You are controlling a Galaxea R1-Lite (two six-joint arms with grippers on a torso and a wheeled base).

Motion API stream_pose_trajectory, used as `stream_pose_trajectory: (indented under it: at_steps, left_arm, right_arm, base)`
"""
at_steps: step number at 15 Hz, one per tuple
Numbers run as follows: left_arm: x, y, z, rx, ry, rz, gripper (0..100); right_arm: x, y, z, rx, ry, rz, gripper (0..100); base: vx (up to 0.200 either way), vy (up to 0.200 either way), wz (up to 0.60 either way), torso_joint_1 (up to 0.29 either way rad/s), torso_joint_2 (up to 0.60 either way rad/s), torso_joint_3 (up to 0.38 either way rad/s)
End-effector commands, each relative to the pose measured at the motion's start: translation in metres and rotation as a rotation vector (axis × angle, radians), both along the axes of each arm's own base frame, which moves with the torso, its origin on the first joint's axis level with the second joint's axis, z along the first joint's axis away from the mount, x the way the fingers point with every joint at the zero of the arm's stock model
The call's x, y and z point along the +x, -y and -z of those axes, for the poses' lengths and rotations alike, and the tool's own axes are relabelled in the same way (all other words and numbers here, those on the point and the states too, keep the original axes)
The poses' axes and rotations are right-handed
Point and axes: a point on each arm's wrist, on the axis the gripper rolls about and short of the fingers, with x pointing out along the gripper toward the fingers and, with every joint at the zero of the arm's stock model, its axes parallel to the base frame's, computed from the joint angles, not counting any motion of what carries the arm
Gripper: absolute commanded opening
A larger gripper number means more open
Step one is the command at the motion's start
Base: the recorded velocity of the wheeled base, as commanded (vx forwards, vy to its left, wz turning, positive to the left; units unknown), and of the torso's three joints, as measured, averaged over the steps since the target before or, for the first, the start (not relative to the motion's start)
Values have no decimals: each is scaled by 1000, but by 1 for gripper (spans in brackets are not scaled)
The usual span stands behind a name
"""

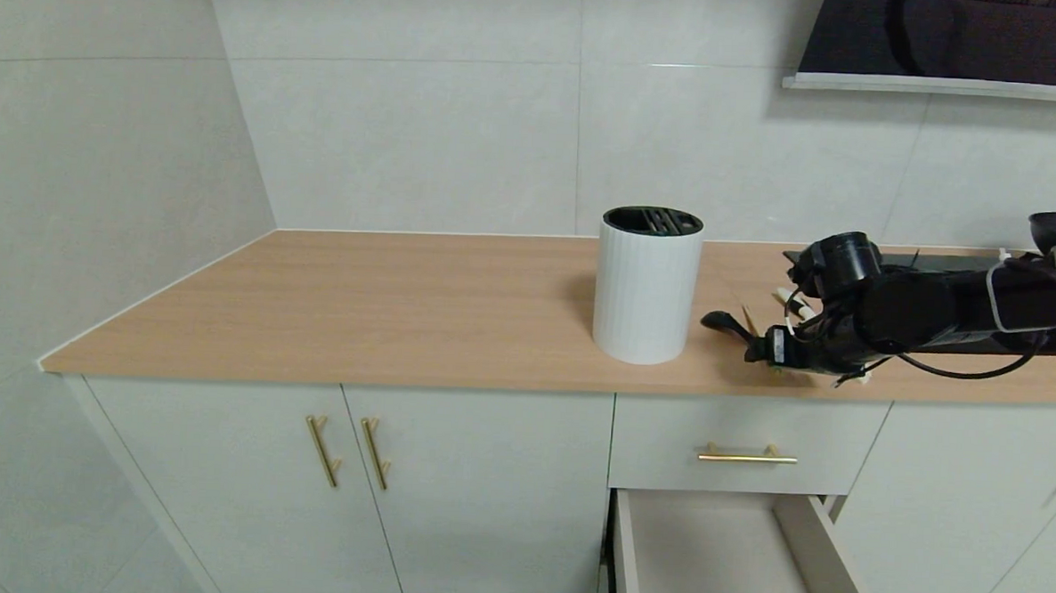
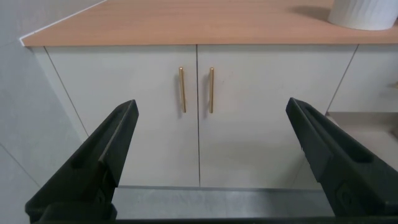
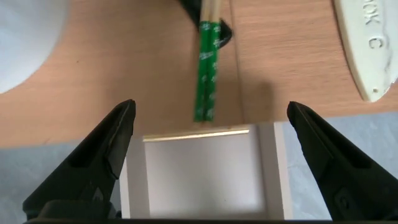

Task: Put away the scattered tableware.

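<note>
Hovering my right gripper (image 3: 209, 109), jaws wide apart, over green-tipped chopsticks (image 3: 209, 62) at the countertop (image 1: 403, 309) edge; white holder (image 1: 647, 288) at their nine o'clock. My left gripper (image 2: 211, 109) gapes empty before cabinet doors (image 2: 155, 112).

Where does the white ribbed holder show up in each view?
Head view: the white ribbed holder stands on the wooden countertop, near its front edge.
Left wrist view: its base sits on that countertop, above the cabinets.
Right wrist view: a pale curved blur beside the green-ended chopsticks.
Shared landmark: the wooden countertop.
</note>
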Motion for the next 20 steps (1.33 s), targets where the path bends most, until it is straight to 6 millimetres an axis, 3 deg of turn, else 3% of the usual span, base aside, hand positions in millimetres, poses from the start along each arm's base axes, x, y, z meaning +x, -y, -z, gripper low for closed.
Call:
stream_pose_trajectory:
  at_steps: [1,15,16,20]
  left_arm:
    - [0,0,0,0,0,-1,100]
    - [0,0,0,0,0,-1,100]
    - [0,0,0,0,0,-1,100]
    - [0,0,0,0,0,-1,100]
  right_arm:
    - [4,0,9,-1,-18,4,100]
    - [20,-2,21,21,16,60,100]
    - [20,-1,21,19,17,62,0]
    - [21,-1,22,16,14,63,0]
  base:
    - [0,0,0,0,0,0]
    - [0,0,0,0,0,0]
    - [0,0,0,0,0,0]
    - [0,0,0,0,0,0]
